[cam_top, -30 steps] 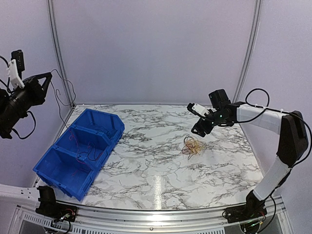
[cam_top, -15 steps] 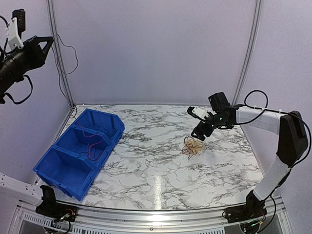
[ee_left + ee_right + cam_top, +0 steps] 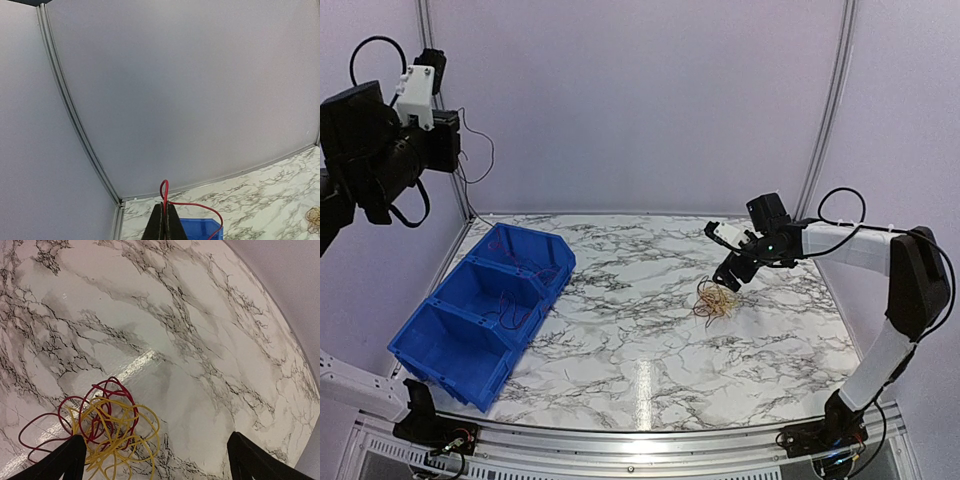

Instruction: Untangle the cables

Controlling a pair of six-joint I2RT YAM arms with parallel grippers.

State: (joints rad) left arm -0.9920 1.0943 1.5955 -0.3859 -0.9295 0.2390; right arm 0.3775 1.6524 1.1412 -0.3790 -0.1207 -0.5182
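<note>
Across the glossy counter [image 3: 640, 340], white marble pattern with dark grey veins, a streak of glare runs toward the front edge. Pale lilac walls [image 3: 640, 100] enclose it, joined by slim aluminium posts [image 3: 437, 110] at the far corners. Along the left edge sit three joined blue plastic bins [image 3: 445, 375], hard-walled and open-topped, with thin wires [image 3: 505, 312] lying inside. Right of the counter's middle lies the tangle of cables [image 3: 107, 427]: hair-thin yellow-orange loops knotted with dark red ones. The right claw [image 3: 160, 460] hangs just above it, black fingers spread wide. The left claw [image 3: 164, 222], high by the left wall, is pinched tight on a red cable [image 3: 197, 206] that arches out and droops.
</note>
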